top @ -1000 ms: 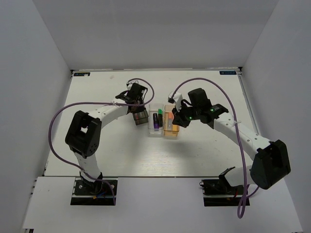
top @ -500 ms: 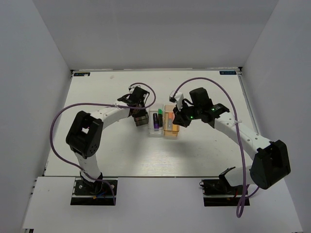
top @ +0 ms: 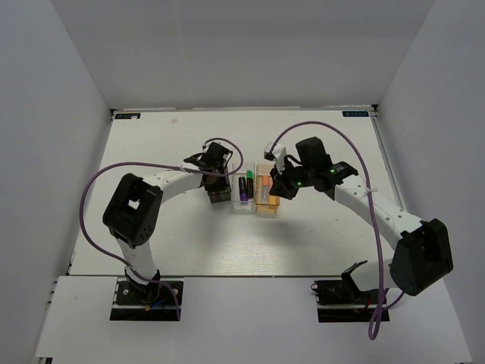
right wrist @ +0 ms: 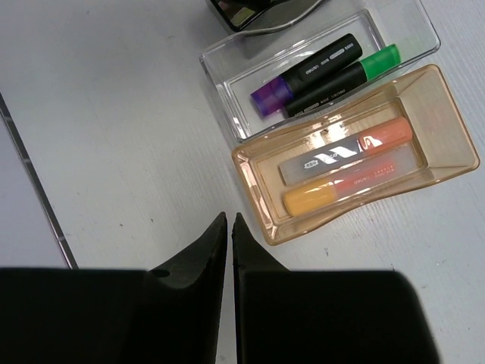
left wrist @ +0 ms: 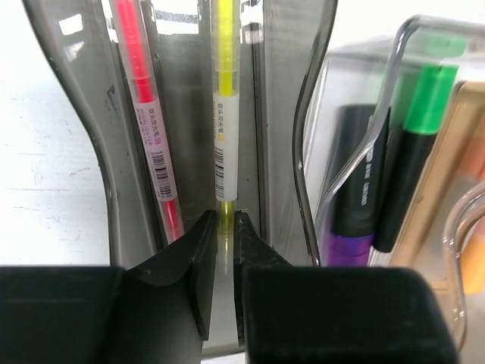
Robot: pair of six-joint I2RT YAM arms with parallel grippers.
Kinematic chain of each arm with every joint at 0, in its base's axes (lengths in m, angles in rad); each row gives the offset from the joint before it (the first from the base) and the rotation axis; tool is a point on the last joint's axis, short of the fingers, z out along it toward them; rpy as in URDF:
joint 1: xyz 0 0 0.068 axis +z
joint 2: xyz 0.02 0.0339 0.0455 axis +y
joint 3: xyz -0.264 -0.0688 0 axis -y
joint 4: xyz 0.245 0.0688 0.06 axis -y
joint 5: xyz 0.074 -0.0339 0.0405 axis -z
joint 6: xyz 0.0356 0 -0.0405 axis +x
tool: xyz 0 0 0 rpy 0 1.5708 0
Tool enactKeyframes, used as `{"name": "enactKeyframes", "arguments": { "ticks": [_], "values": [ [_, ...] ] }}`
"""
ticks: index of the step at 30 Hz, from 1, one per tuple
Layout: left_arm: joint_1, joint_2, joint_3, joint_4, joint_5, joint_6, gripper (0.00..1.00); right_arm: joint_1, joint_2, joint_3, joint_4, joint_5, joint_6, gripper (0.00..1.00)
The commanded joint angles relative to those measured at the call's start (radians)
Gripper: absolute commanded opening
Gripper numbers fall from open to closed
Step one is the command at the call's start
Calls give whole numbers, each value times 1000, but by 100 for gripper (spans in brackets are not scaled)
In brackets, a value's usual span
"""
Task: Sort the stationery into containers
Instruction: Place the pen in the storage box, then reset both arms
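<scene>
Three joined containers sit mid-table: a smoky dark grey bin [left wrist: 280, 114], a clear bin [right wrist: 220, 83] and an orange-tan bin [right wrist: 455, 144]. My left gripper [left wrist: 225, 216] reaches into the dark bin, shut on the end of a yellow pen [left wrist: 225, 114]. A pink pen [left wrist: 148, 114] lies beside it. The clear bin holds a purple-capped highlighter [right wrist: 311, 72] and a green-capped one [right wrist: 341, 80]. A pale orange-capped highlighter [right wrist: 348, 152] and an orange pen [right wrist: 348, 186] lie in the orange-tan bin. My right gripper [right wrist: 229, 218] is shut and empty, over bare table beside that bin.
White walls enclose the white table [top: 151, 235] on three sides. Purple cables [top: 98, 182] loop off both arms. In the top view my left gripper [top: 218, 186] and my right gripper [top: 276, 186] flank the row of bins [top: 244, 208].
My left gripper has moved nearer and lower with the yellow pen, down into the dark grey bin. The right arm has stayed still.
</scene>
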Motion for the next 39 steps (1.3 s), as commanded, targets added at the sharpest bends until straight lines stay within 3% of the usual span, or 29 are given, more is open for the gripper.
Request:
{"name": "enactKeyframes", "arguments": {
  "ticks": [1, 15, 18, 19, 22, 23, 30, 39],
  "values": [
    [-3, -58, -24, 3, 41, 17, 0, -8, -11, 0, -4, -18, 2, 9],
    [-14, -105, -101, 15, 78, 49, 0, -5, -3, 7, -6, -24, 10, 9],
    [-12, -98, -78, 6, 75, 62, 14, -5, 0, 5, -10, -22, 10, 9],
    [-15, -96, -72, -2, 75, 65, 25, -8, 0, 5, -10, -24, 10, 9],
    [-15, -90, -35, -16, 70, 80, 45, -6, 8, 8, -13, -24, 8, 9],
    [-15, -90, -11, -22, 67, 83, 47, -6, 9, 7, -12, -24, 7, 9],
    [-14, -91, 98, -83, 47, 114, 58, -5, 14, 8, -16, -21, 8, 9],
    [-11, -185, 121, -108, 26, 131, 57, -6, 11, 10, -15, -18, 7, 9]
  ]
}}
